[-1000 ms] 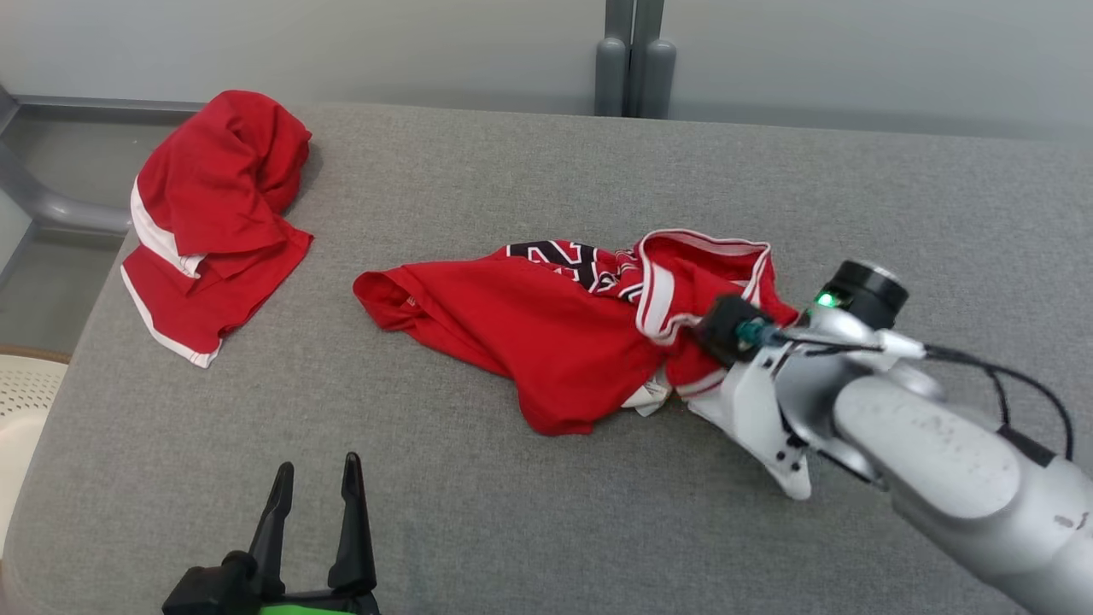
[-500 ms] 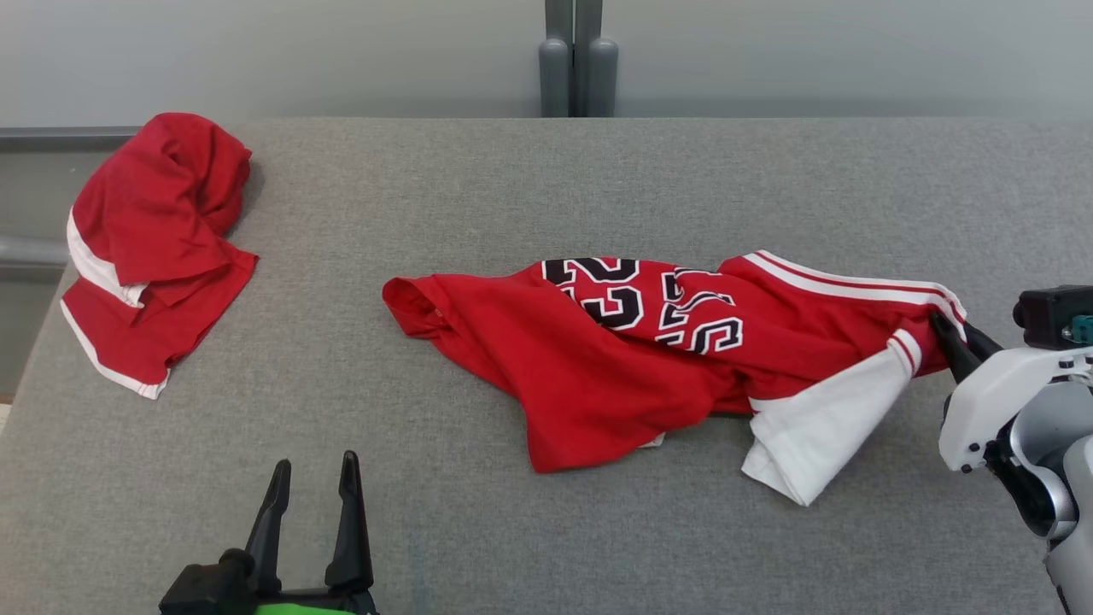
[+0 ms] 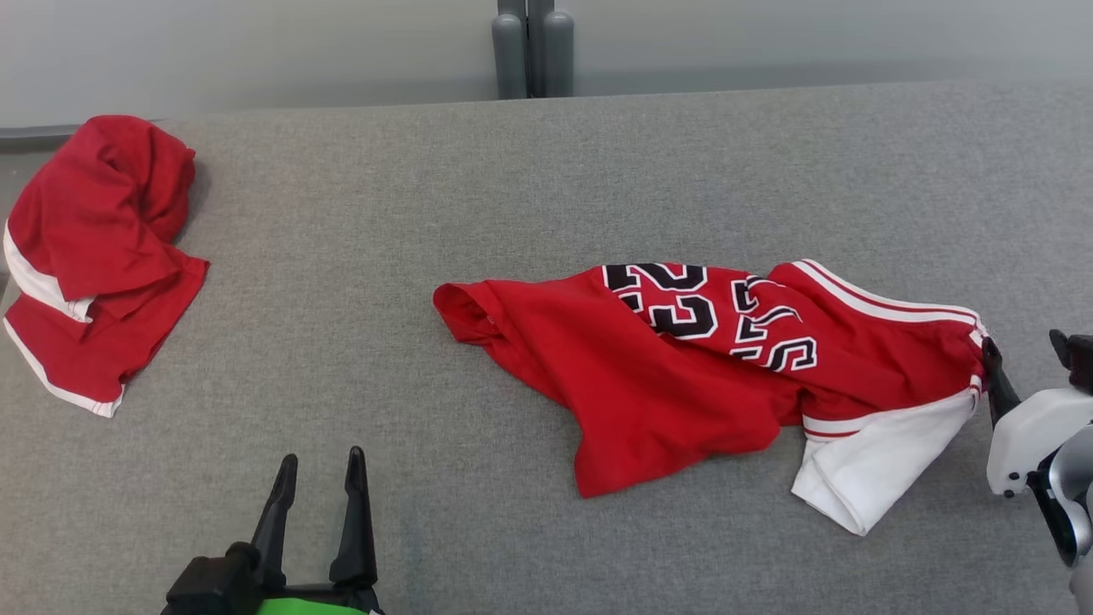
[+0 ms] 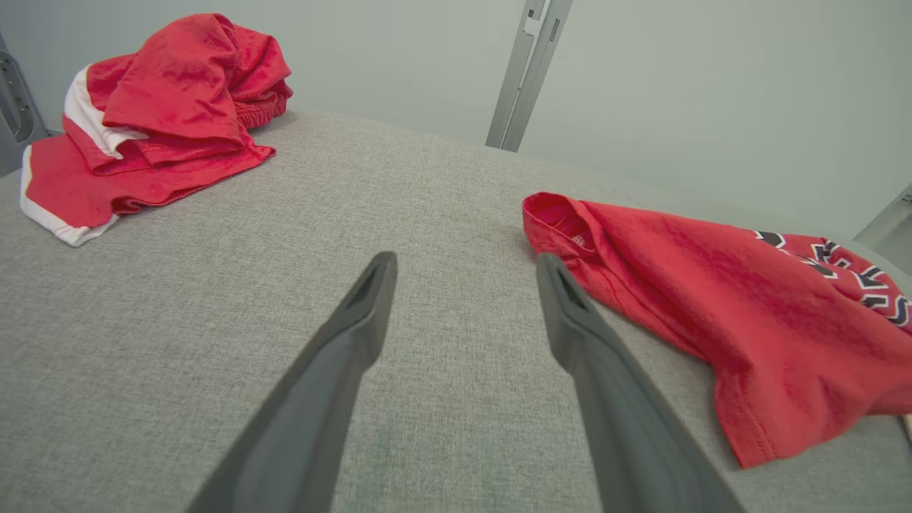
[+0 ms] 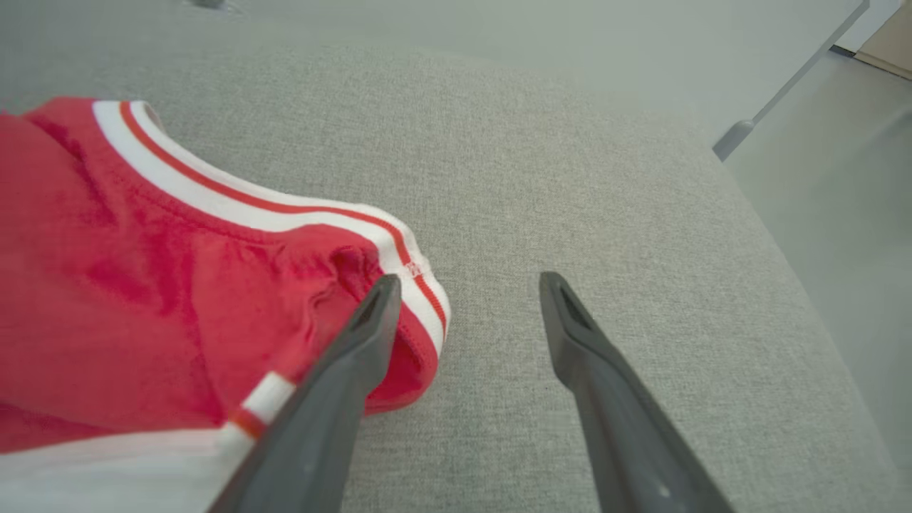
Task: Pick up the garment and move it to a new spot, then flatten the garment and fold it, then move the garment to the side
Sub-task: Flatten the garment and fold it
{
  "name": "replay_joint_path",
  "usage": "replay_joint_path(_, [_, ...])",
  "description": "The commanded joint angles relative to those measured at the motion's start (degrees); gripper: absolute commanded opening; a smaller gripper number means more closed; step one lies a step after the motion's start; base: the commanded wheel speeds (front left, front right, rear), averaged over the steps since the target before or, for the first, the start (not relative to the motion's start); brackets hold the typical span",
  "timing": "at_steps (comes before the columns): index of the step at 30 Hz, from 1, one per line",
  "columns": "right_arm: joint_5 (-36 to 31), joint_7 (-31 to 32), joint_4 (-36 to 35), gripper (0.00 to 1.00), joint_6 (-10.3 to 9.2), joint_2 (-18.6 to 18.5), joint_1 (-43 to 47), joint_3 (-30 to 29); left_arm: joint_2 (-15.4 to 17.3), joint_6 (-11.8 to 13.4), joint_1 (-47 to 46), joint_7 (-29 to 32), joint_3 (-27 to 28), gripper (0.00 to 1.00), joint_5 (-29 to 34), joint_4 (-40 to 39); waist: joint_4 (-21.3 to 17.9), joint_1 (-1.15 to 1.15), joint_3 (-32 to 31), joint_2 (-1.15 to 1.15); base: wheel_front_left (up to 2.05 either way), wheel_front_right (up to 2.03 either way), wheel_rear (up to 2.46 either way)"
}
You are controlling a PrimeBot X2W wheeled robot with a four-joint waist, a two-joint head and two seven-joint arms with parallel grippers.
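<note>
Looking at the grey tabletop (image 3: 546, 171): your red jersey (image 3: 675, 376) lies crumpled, spread from centre toward 3 o'clock, with a white panel at its 4 o'clock corner. A second red garment (image 3: 94, 256) is bunched at 9 o'clock, well apart. Right gripper (image 3: 1023, 343) at 3 o'clock: jaws wide, holding nothing, one finger at the jersey's striped hem. Left gripper (image 3: 323, 459) at 7 o'clock: jaws wide, empty.

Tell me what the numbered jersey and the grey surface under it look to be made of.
Jersey: soft knit fabric, probably polyester or a cotton blend, faintly shiny; it drapes in wrinkles, with stitched hems and striped ribbed trim. Grey surface: woven upholstery cloth, matte, with a fine flecked weave; its rounded edge hints at padding.
</note>
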Motion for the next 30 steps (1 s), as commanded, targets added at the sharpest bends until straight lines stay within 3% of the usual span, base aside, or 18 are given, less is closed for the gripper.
replay_joint_path(1, [-0.65, -2.33, -1.24, 1.0, -0.05, 0.54, 0.92, -0.35, 0.11, -0.25, 0.82, -0.02, -0.13, 1.0, 0.85, 0.09, -0.74, 0.0, -1.17, 0.0, 0.0, 0.0, 0.0])
replay_joint_path(7, [-2.47, -11.52, -11.9, 1.0, -0.05, 4.9, 6.63, -2.81, 0.12, -0.39, 1.87, -0.02, -0.56, 1.0, 1.07, -0.05, -2.77, 0.0, -3.86, 0.0, 0.0, 0.0, 0.0])
replay_joint_path(15, [-5.0, -13.5, -29.33, 1.0, -0.05, 13.54, 18.08, -1.62, 0.11, -0.57, 2.07, -0.02, -0.94, 1.0, 1.35, -0.28, -6.01, 0.0, -4.97, 0.0, 0.0, 0.0, 0.0])
replay_joint_path(20, [-4.31, -13.54, -33.67, 1.0, -0.05, 16.51, 23.31, -2.08, 0.11, -3.44, -0.46, -0.02, -7.84, 1.0, 0.79, 5.09, -7.7, 0.0, -4.47, 0.0, 0.0, 0.0, 0.0])
replay_joint_path(30, [-4.38, -13.55, -35.82, 1.0, -0.05, 17.44, 20.44, 0.76, 0.22, -4.44, -10.1, -0.02, -22.61, 1.0, 0.4, 20.69, -13.63, 0.0, -2.51, 0.0, 0.0, 0.0, 0.0])
